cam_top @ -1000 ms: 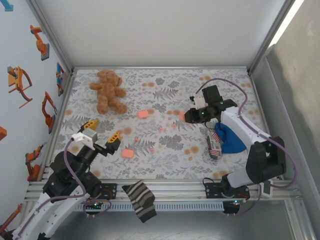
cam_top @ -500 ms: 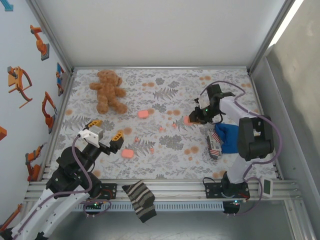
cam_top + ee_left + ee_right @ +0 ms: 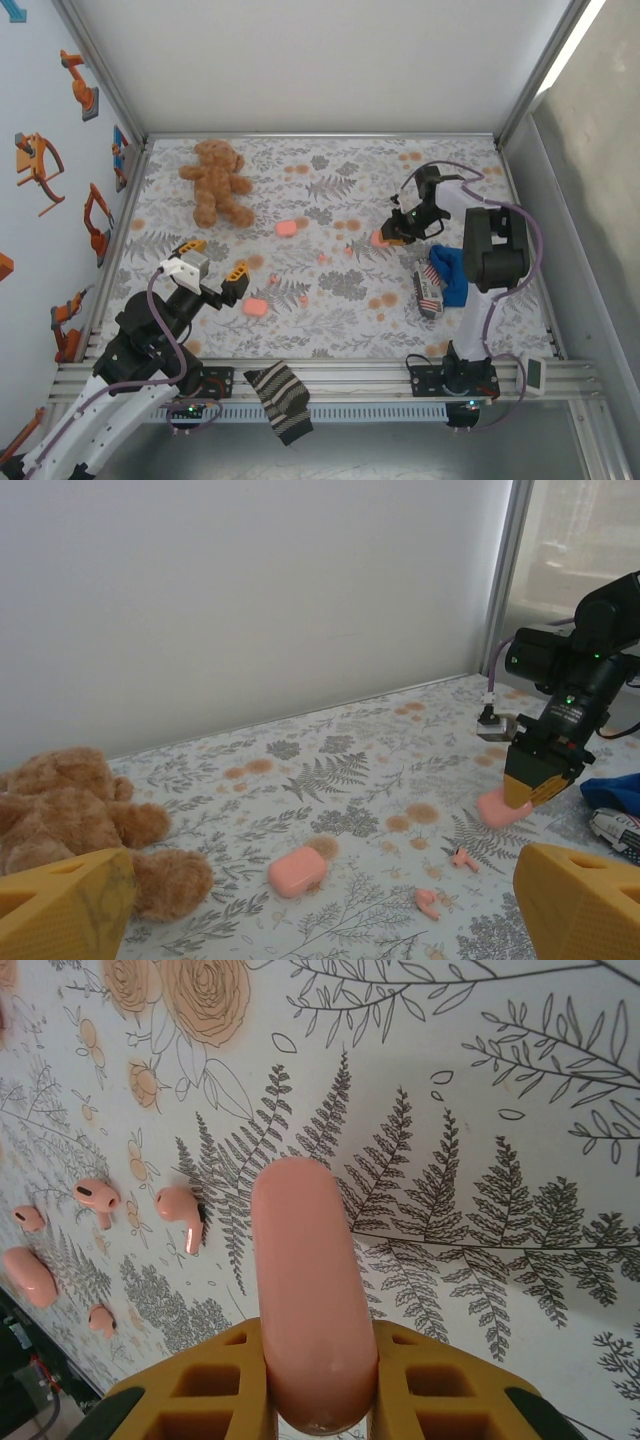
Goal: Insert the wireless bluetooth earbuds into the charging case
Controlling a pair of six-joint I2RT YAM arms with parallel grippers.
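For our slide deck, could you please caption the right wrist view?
Right gripper shut on a pink case, floral cloth and loose earbuds beyond.

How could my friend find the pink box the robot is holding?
Start at the blue cloth on the right. Up and left of it, the right gripper pinches a pink case. The two other cases lie loose on the tablecloth, untouched.

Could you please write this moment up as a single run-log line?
right end effector: shut on pink case | left end effector: open, empty | earbuds: loose on floral cloth | insertion: not yet done
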